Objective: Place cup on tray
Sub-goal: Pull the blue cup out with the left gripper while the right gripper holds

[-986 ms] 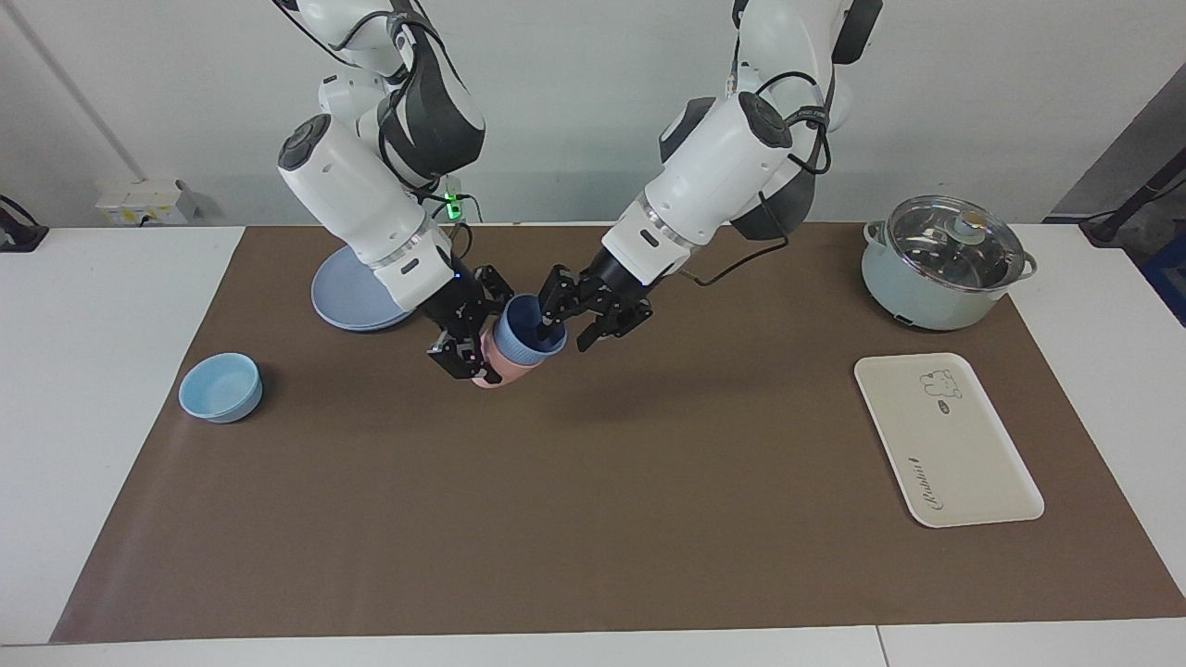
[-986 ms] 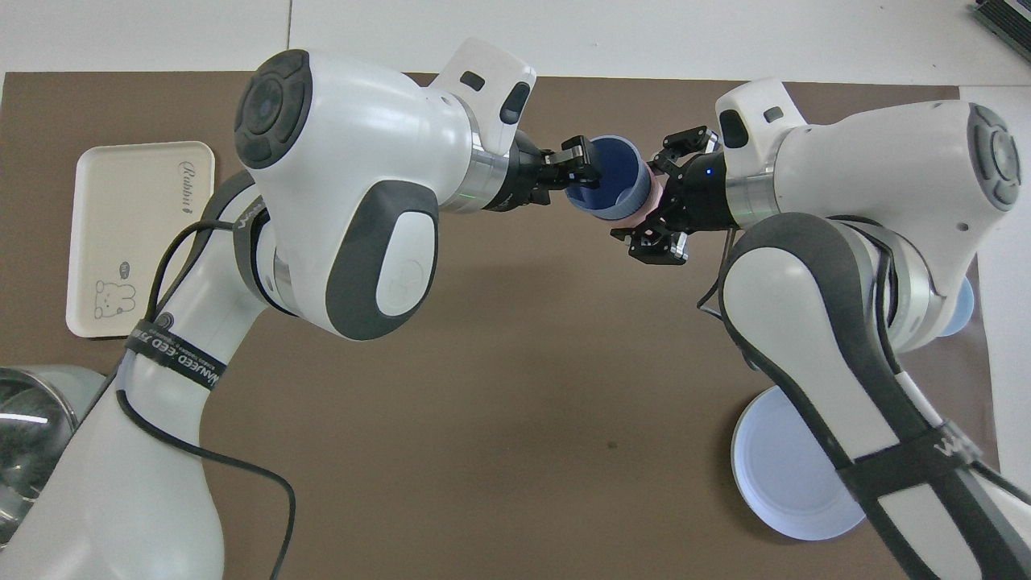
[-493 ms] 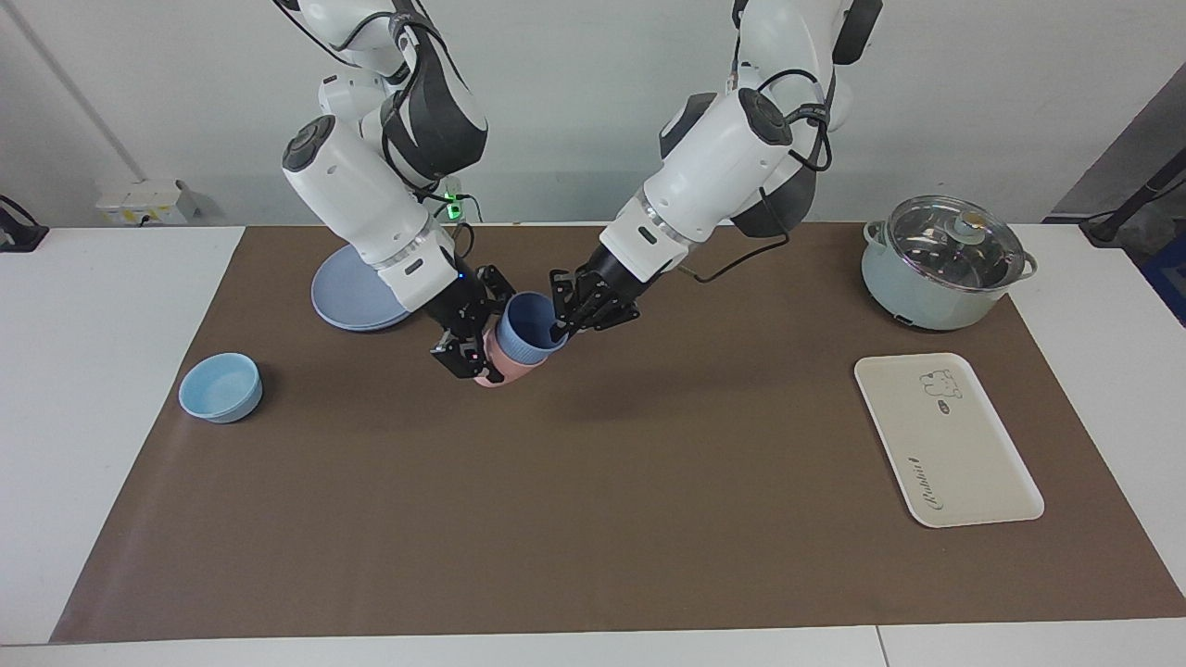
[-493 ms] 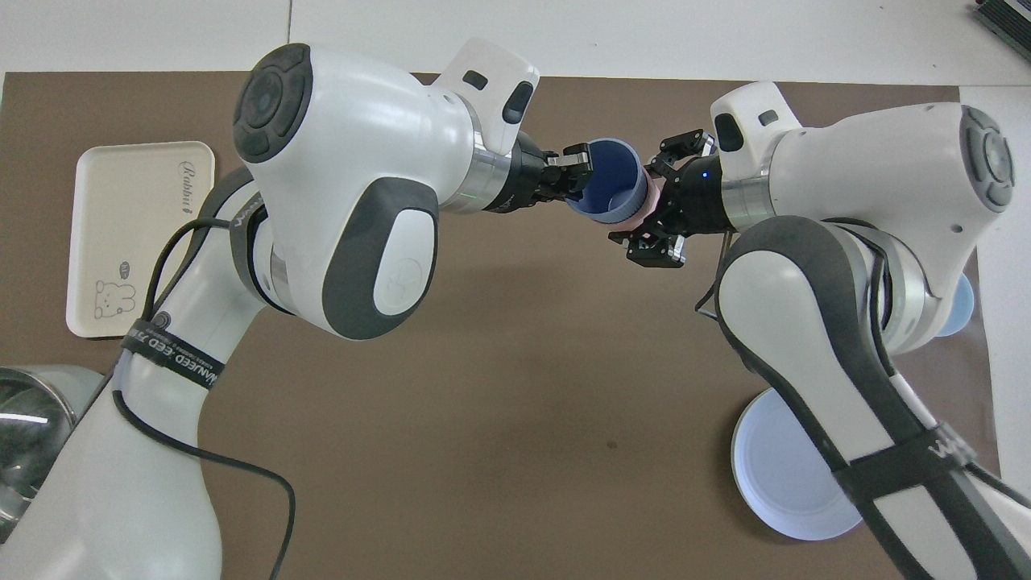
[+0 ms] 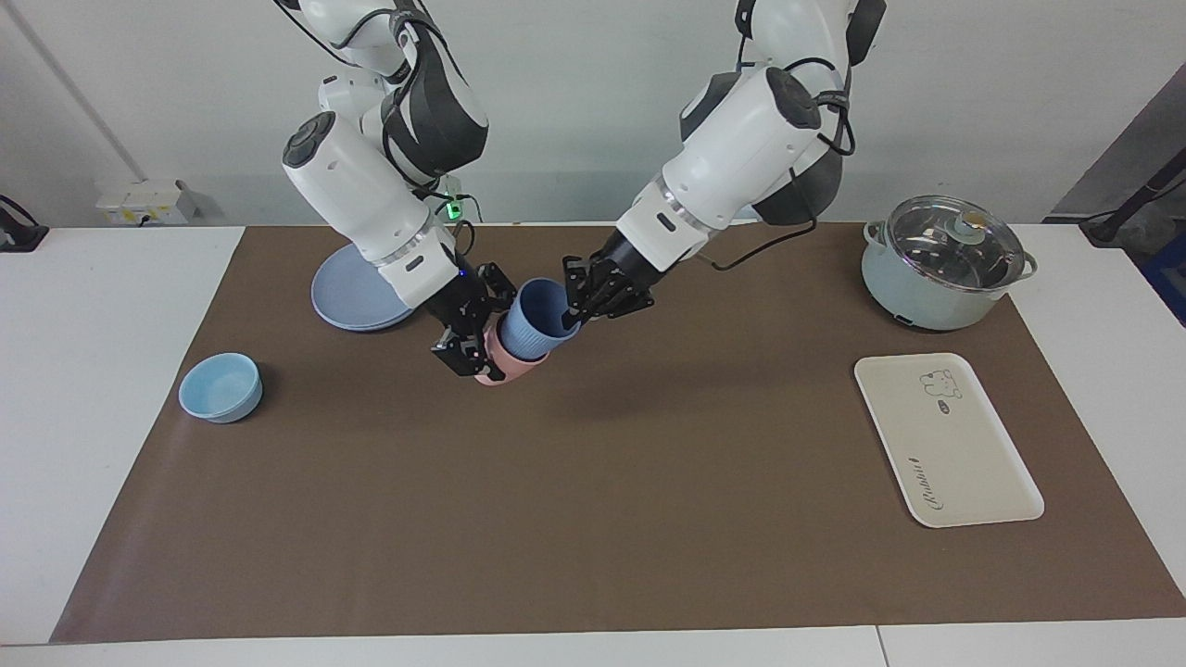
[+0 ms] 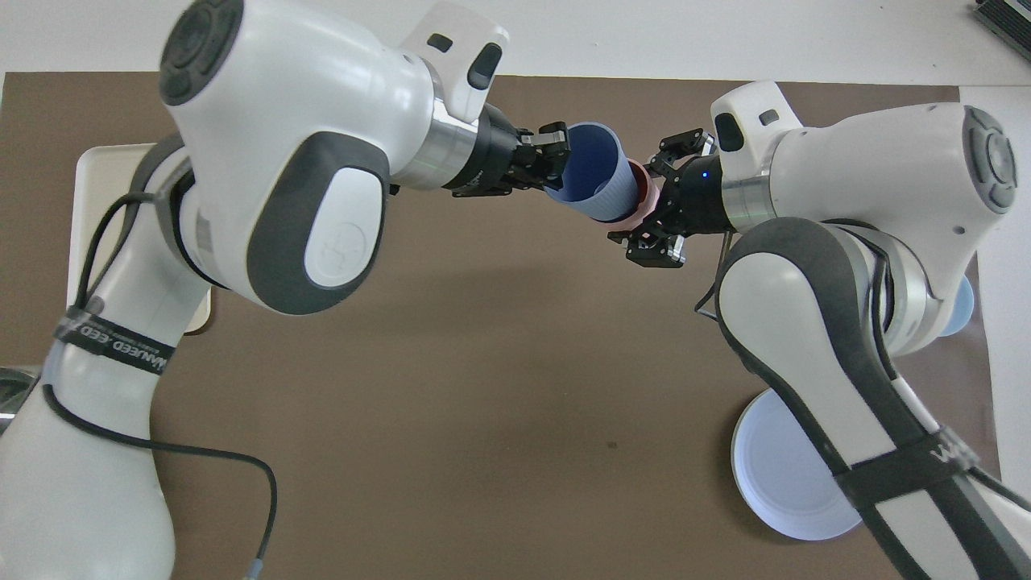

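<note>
Pulling the blue cup out of the pink one.

Left hand (image 5: pixel 576 313) is pinched shut on the cup (image 5: pixel 537 321) rim and has tugged it partway out since a moment ago, so the cup is nearly free. Right hand (image 5: pixel 468 341) is closed around the pink tumbler (image 5: pixel 500 366), holding it over the counter (image 5: pixel 593 482). Both cups are tilted in the air. The tray (image 5: pixel 947 439) waits well apart, toward the left arm's end.

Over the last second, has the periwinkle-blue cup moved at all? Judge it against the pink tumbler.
Yes. The left gripper, shut on the cup's rim, has drawn it partway out of the pink tumbler in the right gripper, toward the left arm's end.
</note>
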You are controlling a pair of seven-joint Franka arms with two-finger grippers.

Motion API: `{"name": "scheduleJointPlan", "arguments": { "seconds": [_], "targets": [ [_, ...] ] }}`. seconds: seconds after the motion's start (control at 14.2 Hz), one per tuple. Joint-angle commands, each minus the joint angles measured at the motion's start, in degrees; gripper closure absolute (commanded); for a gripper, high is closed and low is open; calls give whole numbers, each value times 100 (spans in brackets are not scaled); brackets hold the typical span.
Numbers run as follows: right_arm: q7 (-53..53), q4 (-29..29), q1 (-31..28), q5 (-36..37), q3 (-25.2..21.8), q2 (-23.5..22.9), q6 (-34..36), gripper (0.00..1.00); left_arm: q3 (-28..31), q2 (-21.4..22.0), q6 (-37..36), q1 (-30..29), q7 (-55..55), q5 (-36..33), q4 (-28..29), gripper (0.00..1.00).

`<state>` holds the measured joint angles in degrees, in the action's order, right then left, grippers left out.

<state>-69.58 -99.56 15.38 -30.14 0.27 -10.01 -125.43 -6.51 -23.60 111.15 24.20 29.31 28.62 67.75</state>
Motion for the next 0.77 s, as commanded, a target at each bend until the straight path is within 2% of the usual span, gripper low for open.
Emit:
{"name": "scheduleJointPlan", "arguments": {
  "seconds": [0.0, 0.14, 0.28, 0.42, 0.56, 0.7],
  "targets": [
    [182, -55, -62, 96, 17, 79, -87, 100, 45, 214, -760, -703, 5, 92, -254, 100],
    [156, -64, -106, 96, 17, 87, -79, 100, 97, 338, -1120, -1318, -22, -135, -245, 100],
    [112, -64, -237, 61, -10, 79, -96, 100, 115, 418, -1263, -1768, -127, -1081, -227, 100],
    [-124, -81, -509, -105, -1, 70, -227, 100, 124, 583, -1044, -2049, -582, -2137, -96, 100],
    [-667, -186, -877, -936, -1, 26, -298, 100, 124, 917, -659, -2689, -1659, -2299, 717, 100],
    [-1344, -204, -1360, -2043, -1, -114, -307, 100, 124, 1024, 165, -3295, -2829, -2308, 1545, 100]
  ]
}}
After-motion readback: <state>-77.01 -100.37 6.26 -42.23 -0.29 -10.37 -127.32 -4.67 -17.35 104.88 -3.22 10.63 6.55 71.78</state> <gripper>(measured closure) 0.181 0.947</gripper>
